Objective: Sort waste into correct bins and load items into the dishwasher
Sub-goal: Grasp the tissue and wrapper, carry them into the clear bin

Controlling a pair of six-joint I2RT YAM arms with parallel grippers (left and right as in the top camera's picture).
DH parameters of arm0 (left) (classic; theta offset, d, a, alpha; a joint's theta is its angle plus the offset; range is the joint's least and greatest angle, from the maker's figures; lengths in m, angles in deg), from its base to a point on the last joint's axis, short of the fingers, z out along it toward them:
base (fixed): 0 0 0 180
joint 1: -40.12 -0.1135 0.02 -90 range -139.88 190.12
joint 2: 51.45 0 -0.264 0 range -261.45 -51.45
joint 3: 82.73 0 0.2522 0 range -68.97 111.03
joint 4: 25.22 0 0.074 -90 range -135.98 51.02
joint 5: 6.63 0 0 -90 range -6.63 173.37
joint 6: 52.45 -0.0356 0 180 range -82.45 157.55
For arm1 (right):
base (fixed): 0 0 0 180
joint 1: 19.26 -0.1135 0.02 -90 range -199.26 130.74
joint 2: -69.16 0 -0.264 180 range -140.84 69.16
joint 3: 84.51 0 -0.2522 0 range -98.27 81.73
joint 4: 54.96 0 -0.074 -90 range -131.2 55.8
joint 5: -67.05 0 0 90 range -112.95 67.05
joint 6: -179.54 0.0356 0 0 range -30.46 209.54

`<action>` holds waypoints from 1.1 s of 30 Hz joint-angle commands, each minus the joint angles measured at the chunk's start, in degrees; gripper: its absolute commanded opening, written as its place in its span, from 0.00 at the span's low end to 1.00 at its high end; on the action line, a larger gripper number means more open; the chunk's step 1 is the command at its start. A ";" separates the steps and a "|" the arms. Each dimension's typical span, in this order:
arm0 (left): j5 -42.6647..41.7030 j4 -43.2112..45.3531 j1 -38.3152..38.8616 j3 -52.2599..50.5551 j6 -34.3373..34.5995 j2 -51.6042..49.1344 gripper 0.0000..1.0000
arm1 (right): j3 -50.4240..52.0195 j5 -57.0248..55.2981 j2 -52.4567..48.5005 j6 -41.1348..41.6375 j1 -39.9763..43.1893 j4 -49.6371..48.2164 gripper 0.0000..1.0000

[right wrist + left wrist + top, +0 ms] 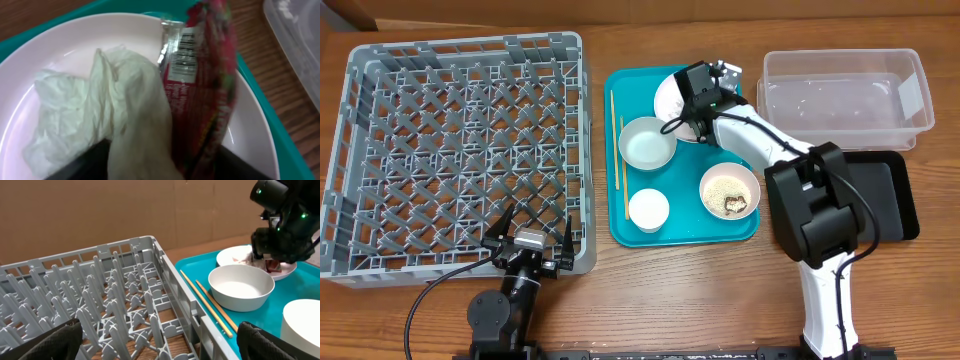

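We are hanging the right gripper [157, 164] low over the plate [65, 55] on the teal tray [620, 230], fingers flanking the paper [100, 100] and wrapper [210, 75] lying there, presumably for binning, though we cannot tell if it is clamped, while resting the left gripper [528, 240], fingers apart, by the rack [380, 150].

rack [460, 150]: open from above, pegs across floor
clear tub [845, 95]: top open
black tray [895, 200]: right arm [815, 205] overhangs it

The red-and-white snack wrapper [205, 85] carries a barcode [186, 36] on its white panel. The small print under the barcode is too blurred to read. No other lettering is legible.
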 commanded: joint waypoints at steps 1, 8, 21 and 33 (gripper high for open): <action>0.00 -0.11 0.09 -0.24 -1.05 0.61 1.00 | -1.11 -1.07 -0.46 0.22 -0.02 -0.39 0.52; 0.00 -0.13 0.09 -0.24 -1.05 0.61 1.00 | -1.29 0.11 -0.66 0.13 -0.07 -0.09 0.04; 0.00 -0.13 0.09 -0.24 -1.05 0.61 1.00 | -11.28 4.94 23.65 -3.32 0.37 18.43 0.04; 0.00 -0.11 0.09 -0.24 -1.05 0.61 1.00 | -8.90 0.52 28.57 -1.42 15.06 25.55 0.04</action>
